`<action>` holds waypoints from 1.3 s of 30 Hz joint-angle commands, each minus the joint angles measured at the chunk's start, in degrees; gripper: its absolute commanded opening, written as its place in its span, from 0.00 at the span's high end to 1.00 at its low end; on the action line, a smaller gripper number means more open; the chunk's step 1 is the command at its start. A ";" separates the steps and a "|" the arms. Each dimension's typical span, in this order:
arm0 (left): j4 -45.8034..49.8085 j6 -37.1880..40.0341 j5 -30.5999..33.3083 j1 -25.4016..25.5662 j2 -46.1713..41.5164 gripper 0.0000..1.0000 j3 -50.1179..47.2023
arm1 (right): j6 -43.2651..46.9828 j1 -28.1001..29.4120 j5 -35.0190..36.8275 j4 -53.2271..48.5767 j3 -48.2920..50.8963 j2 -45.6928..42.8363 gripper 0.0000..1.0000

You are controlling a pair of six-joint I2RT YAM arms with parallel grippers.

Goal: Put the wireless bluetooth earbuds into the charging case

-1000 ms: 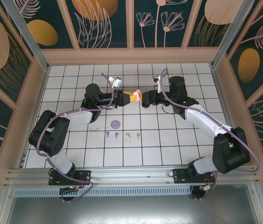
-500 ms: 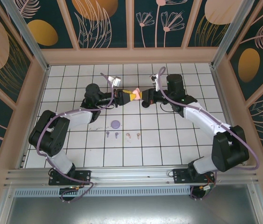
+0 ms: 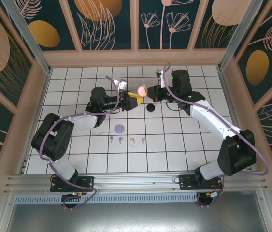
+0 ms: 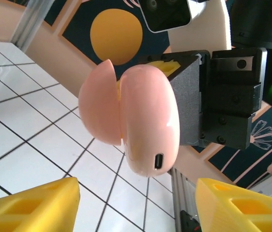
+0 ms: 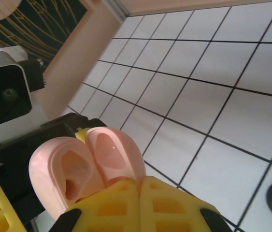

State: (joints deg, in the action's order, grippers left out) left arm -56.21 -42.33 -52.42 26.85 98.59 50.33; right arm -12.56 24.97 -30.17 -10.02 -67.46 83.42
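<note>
Aloft above the white tiled table (image 3: 174,145), a pink charging case (image 4: 145,121) hangs between the two arms at the far middle of the workspace, its clamshell lid standing ajar. The right gripper (image 5: 139,186) has the case to itself: its yellow fingers are pressed together on the edge of the shell, which juts out past them with the moulded earbud wells facing the right wrist camera. From the left wrist view the charging port on the case's rim points back toward the left arm. The left gripper (image 4: 136,198) sits just short of the case with its yellow fingers spread well apart, gripping nothing and touching nothing. Holding the case in the air with the hinge already parted appears meant to keep the wells exposed and to let the left gripper take a new hold on the case. The earbuds are not yet in any case: the pink earbuds (image 3: 132,140) and the purple earbuds (image 3: 120,140) lie in a short row on the tiles nearer the arm bases, well apart from both grippers. A purple case (image 3: 120,128) rests just beyond that row, and a black case (image 3: 150,108) lies on the tiles near the raised pink one.
</note>
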 commanded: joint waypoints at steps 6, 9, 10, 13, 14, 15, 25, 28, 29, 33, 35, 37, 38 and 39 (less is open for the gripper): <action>38.83 27.62 -2.90 -2.42 -5.45 0.23 11.41 | 14.45 0.34 13.98 -12.87 -4.34 1.64 1.00; 53.61 38.05 -3.12 -2.48 -4.79 0.19 17.22 | 18.28 0.31 16.61 -13.62 -3.86 1.97 1.00; 55.99 40.37 -3.29 -2.51 -4.51 0.19 18.57 | 19.28 0.34 16.63 -13.98 -3.90 2.16 1.00; 63.07 44.87 -3.12 -2.51 -3.48 0.18 21.84 | 21.76 0.64 16.72 -14.95 -4.39 2.83 1.00; 65.37 46.29 -3.21 -2.50 -3.09 0.17 23.16 | 22.31 0.91 16.94 -15.24 -4.59 2.98 1.00; 67.30 47.75 -3.41 -2.51 -2.50 0.17 24.21 | 22.70 1.18 16.91 -15.38 -4.69 2.94 1.00; 83.51 57.72 -6.96 -2.51 5.10 0.22 34.33 | 26.04 6.05 21.05 -17.71 -7.01 2.99 1.00; 87.45 60.16 -7.38 -2.51 6.69 0.25 36.91 | 26.68 7.35 21.80 -18.24 -7.78 3.25 1.00; 88.73 60.97 -7.51 -2.51 7.30 0.26 37.81 | 26.84 7.67 22.04 -18.34 -8.10 3.45 1.00; 90.75 61.93 -8.07 -2.51 9.09 0.27 39.83 | 27.15 8.68 22.33 -18.64 -9.24 3.90 1.00; 90.92 61.93 -8.85 -2.51 9.71 0.27 40.33 | 27.19 9.30 22.42 -18.86 -9.67 4.21 1.00; 90.83 61.93 -9.17 -2.51 10.19 0.27 40.64 | 27.23 9.82 22.70 -19.02 -10.04 4.48 1.00; 90.88 61.84 -9.49 -2.51 10.39 0.27 40.81 | 27.21 9.91 22.87 -19.03 -10.10 4.57 1.00; 90.89 61.85 -9.60 -2.51 10.67 0.27 40.91 | 27.23 10.04 22.88 -18.99 -10.17 4.73 1.00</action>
State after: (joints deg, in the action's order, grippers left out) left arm 32.21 17.43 -59.61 24.51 107.85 89.49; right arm 13.26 34.33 -8.49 -27.57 -75.81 87.39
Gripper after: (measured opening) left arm 0.727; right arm 0.051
